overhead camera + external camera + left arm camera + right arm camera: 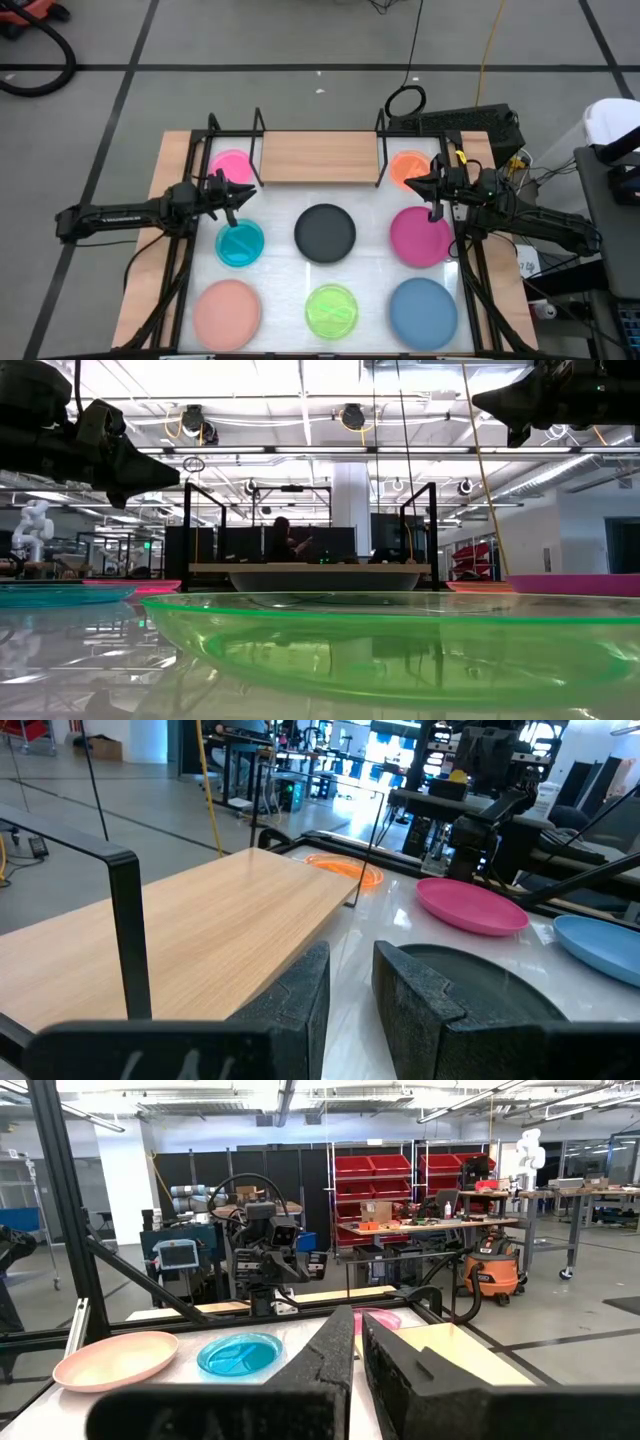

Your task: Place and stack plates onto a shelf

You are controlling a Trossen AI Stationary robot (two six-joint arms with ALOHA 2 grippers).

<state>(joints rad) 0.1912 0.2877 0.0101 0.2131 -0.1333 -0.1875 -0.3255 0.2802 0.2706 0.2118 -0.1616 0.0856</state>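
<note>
The shelf (320, 157) is a light wooden board between black wire uprights at the table's far edge. Flat on the white top beside it lie a hot pink plate (232, 165) and an orange plate (408, 167). A teal plate (240, 243), a black plate (325, 231) and a magenta plate (420, 236) form the middle row. Salmon (227, 312), lime (332, 310) and blue (422, 312) plates lie near. My left gripper (238, 190) hovers between the hot pink and teal plates, narrowly open (350, 970). My right gripper (425, 185) hovers between the orange and magenta plates, shut (357, 1330).
Black frame rails (180, 270) run along both table sides under the arms. The shelf's wire uprights (125, 920) stand at its ends. Cables and equipment (470, 120) sit beyond the far right corner. A person (285, 540) sits far behind the table.
</note>
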